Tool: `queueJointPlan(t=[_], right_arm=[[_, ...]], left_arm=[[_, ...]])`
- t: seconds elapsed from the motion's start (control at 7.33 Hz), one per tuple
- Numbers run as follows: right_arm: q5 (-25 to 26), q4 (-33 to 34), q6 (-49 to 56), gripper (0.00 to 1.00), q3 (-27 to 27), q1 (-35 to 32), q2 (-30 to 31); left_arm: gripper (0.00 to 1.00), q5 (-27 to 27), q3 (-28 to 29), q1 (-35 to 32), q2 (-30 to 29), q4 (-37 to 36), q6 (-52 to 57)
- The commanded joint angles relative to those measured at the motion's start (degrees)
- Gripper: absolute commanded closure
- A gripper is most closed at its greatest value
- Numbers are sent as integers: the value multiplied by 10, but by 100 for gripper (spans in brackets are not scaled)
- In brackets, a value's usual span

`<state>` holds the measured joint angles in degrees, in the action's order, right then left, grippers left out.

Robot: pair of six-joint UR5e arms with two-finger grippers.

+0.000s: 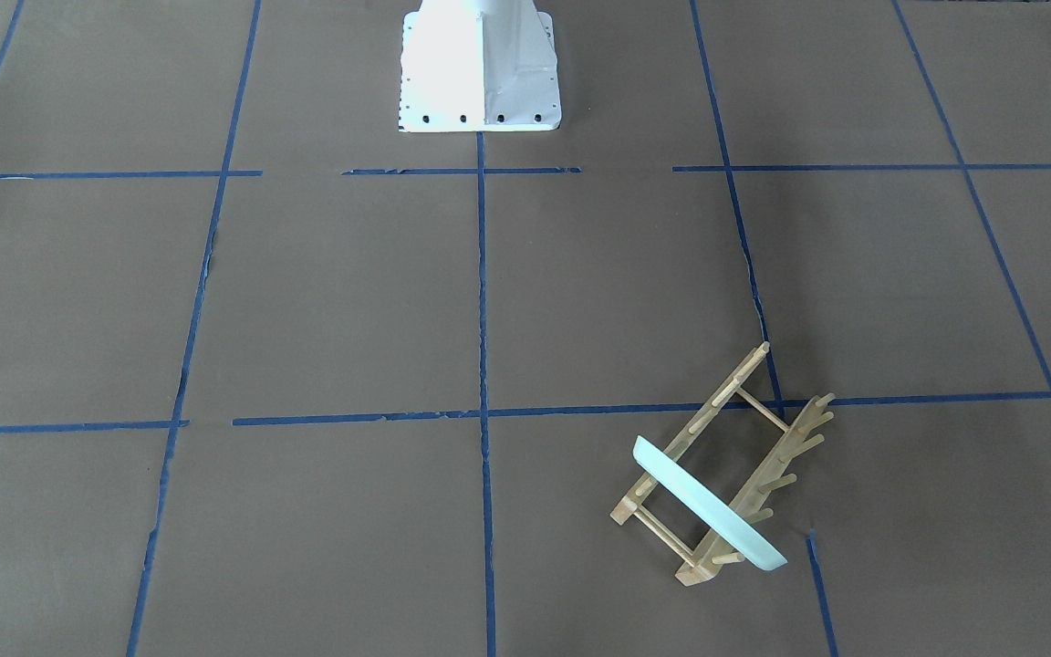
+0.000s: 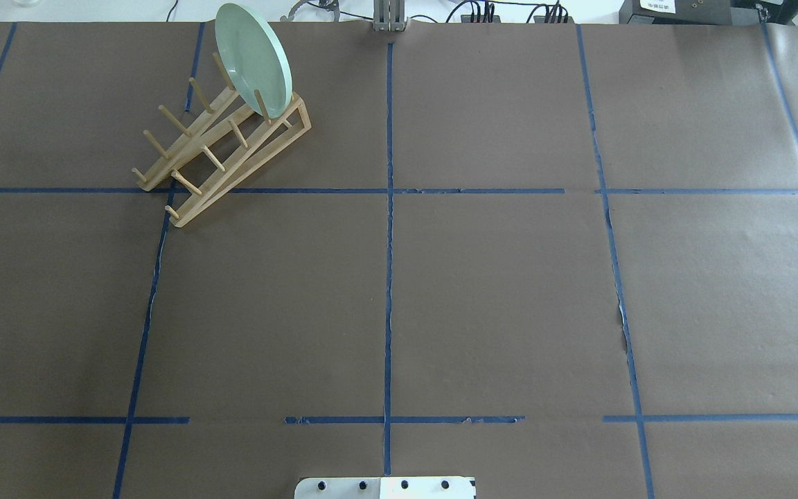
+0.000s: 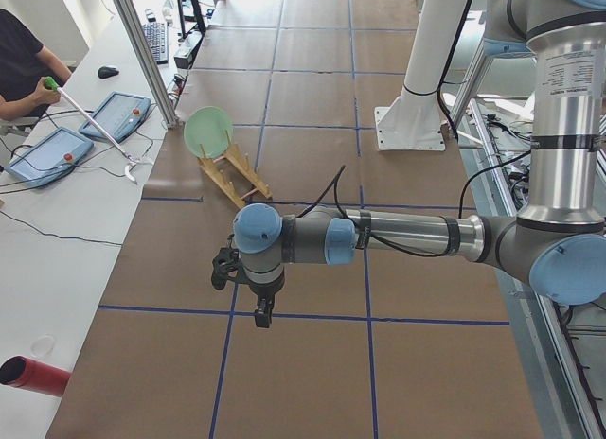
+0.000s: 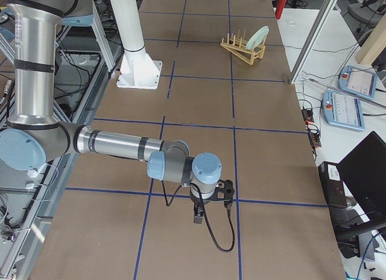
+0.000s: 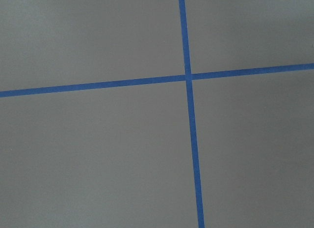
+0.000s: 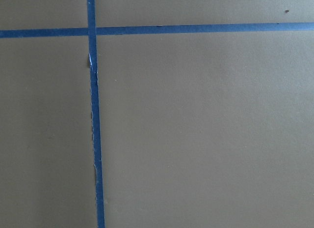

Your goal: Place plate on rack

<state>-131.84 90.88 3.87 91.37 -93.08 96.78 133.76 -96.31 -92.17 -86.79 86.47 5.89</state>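
Plate (image 2: 253,59) is standing on edge in rack (image 2: 226,156), far-left; left gripper (image 3: 258,316) is hanging nearer than right gripper (image 4: 198,218). Finger spread on both: cannot tell.

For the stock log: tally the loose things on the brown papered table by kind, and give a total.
Mint-green plate: 1
Light-wood dish rack: 1
Total: 2
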Motion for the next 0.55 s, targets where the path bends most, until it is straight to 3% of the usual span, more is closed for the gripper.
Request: queueJointPlan(t=[0.0, 0.41], right_arm=[[0, 0, 0, 0, -1, 0, 0], [0, 0, 0, 0, 0, 0, 0]], left_arm=[[0, -1, 4, 0, -4, -35, 3], [0, -3, -4, -3, -8, -47, 6]])
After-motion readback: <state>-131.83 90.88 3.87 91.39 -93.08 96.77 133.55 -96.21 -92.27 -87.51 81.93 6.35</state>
